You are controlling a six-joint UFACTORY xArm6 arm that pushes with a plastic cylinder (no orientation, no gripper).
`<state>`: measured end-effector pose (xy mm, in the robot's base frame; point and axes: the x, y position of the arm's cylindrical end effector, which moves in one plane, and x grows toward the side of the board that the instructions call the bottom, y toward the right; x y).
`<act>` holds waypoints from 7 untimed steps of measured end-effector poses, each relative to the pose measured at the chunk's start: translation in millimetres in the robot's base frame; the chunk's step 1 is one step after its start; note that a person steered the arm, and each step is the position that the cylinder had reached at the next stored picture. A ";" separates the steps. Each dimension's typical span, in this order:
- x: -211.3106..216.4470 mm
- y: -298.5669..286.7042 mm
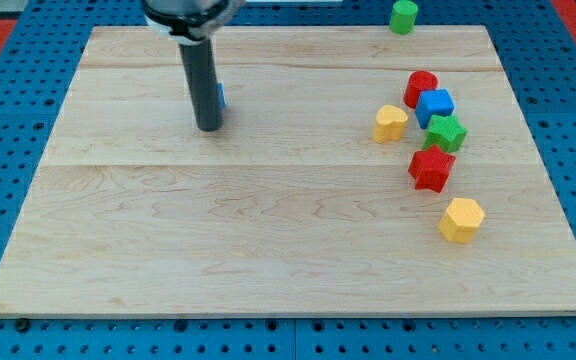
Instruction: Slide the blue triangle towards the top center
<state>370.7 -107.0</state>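
The blue triangle [221, 97] is almost wholly hidden behind my dark rod; only a thin blue sliver shows at the rod's right edge, in the upper left part of the wooden board [268, 230]. My tip [208, 127] rests on the board just below and to the left of that sliver, touching or nearly touching the block.
A cluster at the view's right: red cylinder [420, 87], blue cube [435, 106], yellow heart [390, 123], green star [446, 132], red star [431, 168], yellow hexagon [461, 219]. A green cylinder [403, 16] stands at the board's top edge, right of centre.
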 end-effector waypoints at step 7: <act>-164.4 -9.8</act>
